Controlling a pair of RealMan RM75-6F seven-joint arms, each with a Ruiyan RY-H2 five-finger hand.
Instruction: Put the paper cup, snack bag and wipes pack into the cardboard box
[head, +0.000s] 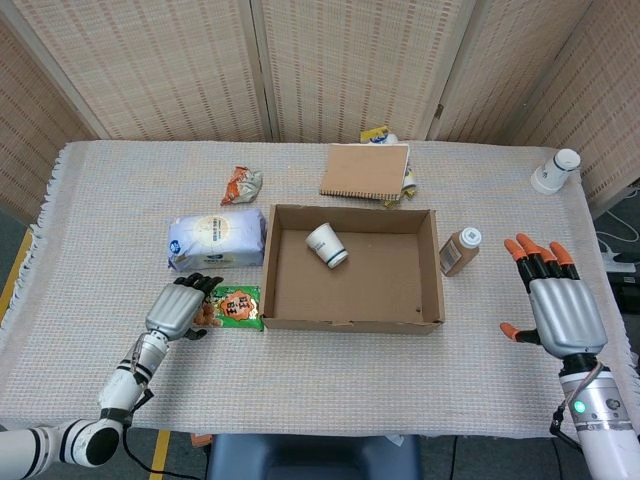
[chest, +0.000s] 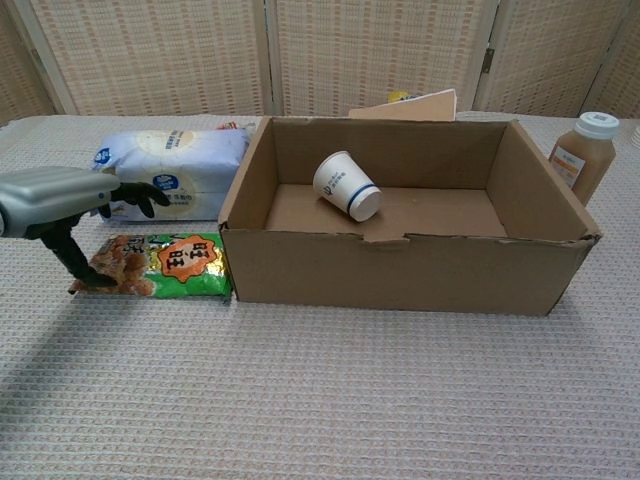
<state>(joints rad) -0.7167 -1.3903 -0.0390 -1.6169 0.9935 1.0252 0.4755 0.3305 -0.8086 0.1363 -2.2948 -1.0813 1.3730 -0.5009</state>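
The open cardboard box (head: 425, 270) stands mid-table. A white paper cup (head: 326, 245) lies on its side inside, toward the back left; the chest view shows this paper cup (chest: 347, 187) tilted on the box floor. The pale blue wipes pack (head: 216, 240) lies left of the box. In front of it lies the orange and green snack bag (head: 232, 306), against the box's left front corner. My left hand (head: 180, 308) sits low over the bag's left end, fingers apart, thumb just short of the snack bag (chest: 165, 265). My right hand (head: 560, 305) hovers open at the right, holding nothing.
A brown bottle (head: 459, 250) stands just right of the box. A spiral-bound notebook (head: 365, 171) lies behind the box with yellow packaging under it. A crumpled orange wrapper (head: 241, 184) lies behind the wipes pack. A white container (head: 554, 171) lies at the far right corner.
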